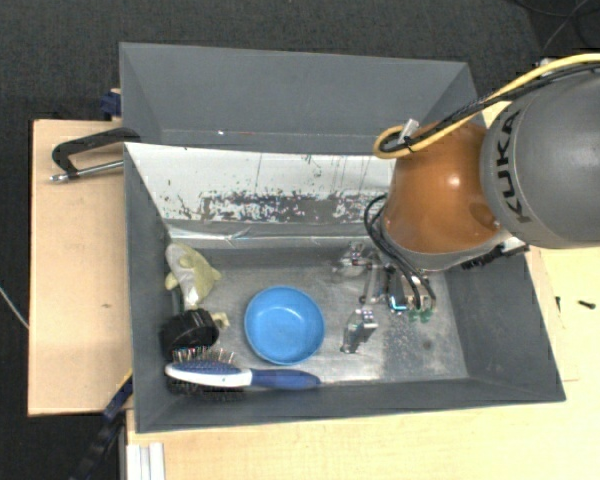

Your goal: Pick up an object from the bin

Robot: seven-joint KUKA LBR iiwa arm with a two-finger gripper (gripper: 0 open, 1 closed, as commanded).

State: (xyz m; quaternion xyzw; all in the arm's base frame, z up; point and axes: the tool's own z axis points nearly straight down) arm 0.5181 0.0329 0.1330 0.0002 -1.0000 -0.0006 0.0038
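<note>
Seen from above: a grey metal bin [280,88] with a few small things on its floor. Reaching in from the right, the big grey arm [555,158] with its orange cover [440,198]. Under the orange cover, the pincer [365,318], down low over a bare patch of the bin floor, a bit right of the middle. Cannot tell if spread or pressed together.

Just left of the pincer, a round blue bowl [283,325], right way up, the nearest of all the things. In front of the bowl, along the near wall, a hairbrush [242,376] lying flat, with a blue and white handle and dark bristles at its left end. Right by the bristles, a small black round thing [185,330]. Further back on the left side, a pale yellow-green crumpled thing [192,273], apart from the bowl.
</note>
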